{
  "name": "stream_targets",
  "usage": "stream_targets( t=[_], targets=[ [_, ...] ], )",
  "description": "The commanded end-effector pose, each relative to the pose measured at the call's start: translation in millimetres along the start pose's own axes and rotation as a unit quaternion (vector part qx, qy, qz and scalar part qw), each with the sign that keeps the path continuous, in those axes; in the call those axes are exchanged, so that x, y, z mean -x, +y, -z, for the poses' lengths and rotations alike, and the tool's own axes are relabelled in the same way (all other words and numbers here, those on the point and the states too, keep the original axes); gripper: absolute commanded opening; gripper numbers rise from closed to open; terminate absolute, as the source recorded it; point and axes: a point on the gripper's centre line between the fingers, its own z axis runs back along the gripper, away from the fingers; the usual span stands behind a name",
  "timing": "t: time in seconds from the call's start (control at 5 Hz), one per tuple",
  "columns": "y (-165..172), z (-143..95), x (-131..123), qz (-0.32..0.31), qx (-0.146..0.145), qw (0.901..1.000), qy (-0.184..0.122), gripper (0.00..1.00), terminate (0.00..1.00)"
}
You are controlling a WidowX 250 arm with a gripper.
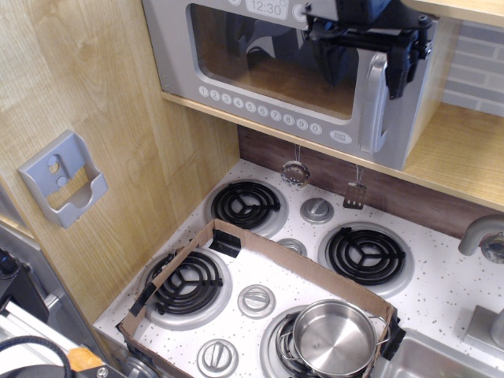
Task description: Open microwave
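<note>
The microwave (283, 75) sits on a wooden shelf above the counter (441, 295), its door shut. The black tool (364, 61) hangs in front of the door's upper right, fingers spread wide, one on each side of the silver handle (373, 102), apparently not yet gripping it.

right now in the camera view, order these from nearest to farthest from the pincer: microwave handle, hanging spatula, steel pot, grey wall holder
1. The microwave handle, between the fingers of the pincer, top right.
2. The hanging spatula, below the microwave shelf on the back wall.
3. The steel pot, on the front right burner, bottom of the view.
4. The grey wall holder, on the wooden panel, far left.
</note>
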Motion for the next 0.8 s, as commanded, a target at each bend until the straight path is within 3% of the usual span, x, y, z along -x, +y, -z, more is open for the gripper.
stream_targets(
  t=[0.0, 0.4, 0.6],
  targets=[
    [3, -1, -17, -0.032, -0.012, 0.9992, -0.019, 1.0, 0.0],
    [-8, 0, -26, -0.042, -0.033, 0.9973, -0.05, 1.0, 0.0],
    [-10, 0, -23, -0.048, -0.039, 0.996, -0.064, 0.0, 0.0]
  ],
)
